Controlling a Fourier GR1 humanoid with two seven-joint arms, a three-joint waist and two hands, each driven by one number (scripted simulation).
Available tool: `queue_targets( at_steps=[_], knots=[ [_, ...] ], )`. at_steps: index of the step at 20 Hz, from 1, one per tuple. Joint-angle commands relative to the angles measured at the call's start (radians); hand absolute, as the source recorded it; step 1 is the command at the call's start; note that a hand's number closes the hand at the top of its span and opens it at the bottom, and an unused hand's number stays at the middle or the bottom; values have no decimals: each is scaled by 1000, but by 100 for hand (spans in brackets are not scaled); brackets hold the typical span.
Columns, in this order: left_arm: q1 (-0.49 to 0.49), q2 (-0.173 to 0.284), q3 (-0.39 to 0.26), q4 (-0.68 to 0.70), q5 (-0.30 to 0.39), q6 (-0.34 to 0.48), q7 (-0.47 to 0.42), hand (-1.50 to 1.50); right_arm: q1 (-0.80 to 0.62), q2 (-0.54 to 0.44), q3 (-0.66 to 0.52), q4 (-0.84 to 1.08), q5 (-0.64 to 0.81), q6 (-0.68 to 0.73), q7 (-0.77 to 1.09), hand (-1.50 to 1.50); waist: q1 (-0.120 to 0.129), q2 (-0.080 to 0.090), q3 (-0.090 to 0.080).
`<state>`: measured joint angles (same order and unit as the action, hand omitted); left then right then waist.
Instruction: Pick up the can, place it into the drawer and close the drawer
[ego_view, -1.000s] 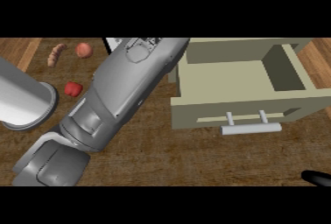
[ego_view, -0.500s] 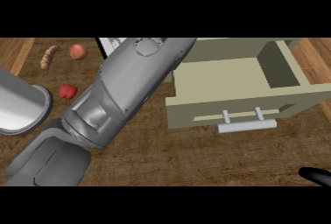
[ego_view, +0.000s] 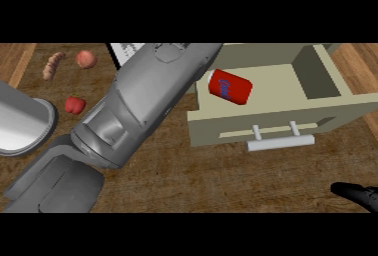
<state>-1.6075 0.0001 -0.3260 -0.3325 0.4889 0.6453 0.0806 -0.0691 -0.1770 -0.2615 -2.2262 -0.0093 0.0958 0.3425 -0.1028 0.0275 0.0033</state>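
The red can (ego_view: 229, 86) lies on its side in the left part of the open beige drawer (ego_view: 325, 107), just clear of my left forearm (ego_view: 148, 105). That forearm runs from the lower left up to the picture's top edge, and its hand does not show. The drawer is pulled out, its white handle (ego_view: 280, 143) facing me. Only a black tip of my right hand (ego_view: 357, 194) shows at the lower right corner, well away from the drawer.
A large grey cylinder (ego_view: 21, 121) stands at the left edge. Near it are a small red item (ego_view: 74, 105), a pink round item (ego_view: 86, 58) and a brown sausage-like piece (ego_view: 53, 65). A white object (ego_view: 126, 50) peeks out behind the forearm.
The left forearm is in about the same place, and the red can, not in the drawer before, now lies inside it. The right hand has barely moved.
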Motion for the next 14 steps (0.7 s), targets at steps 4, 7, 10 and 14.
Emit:
queue_targets(
  at_steps=[4, 7, 10, 14],
  knots=[
    [14, 0, 16, 15, 70, 11, -49, -150, -60, -83, 41, 35, 114, 48, -92, -150, -5, 6, 0],
    [11, 0, 27, 12, 95, -5, -64, -150, -120, -118, 97, 92, 232, 44, -93, -150, 17, 9, -2],
    [-16, 0, 33, -9, 127, 22, -58, -150, -143, -124, 157, 177, 362, 23, -162, -150, 30, 5, -1],
    [-29, 0, 27, 12, 127, 4, -64, -150, -168, -146, 219, 254, 493, 3, -203, -150, 52, -4, -1]
  ],
)
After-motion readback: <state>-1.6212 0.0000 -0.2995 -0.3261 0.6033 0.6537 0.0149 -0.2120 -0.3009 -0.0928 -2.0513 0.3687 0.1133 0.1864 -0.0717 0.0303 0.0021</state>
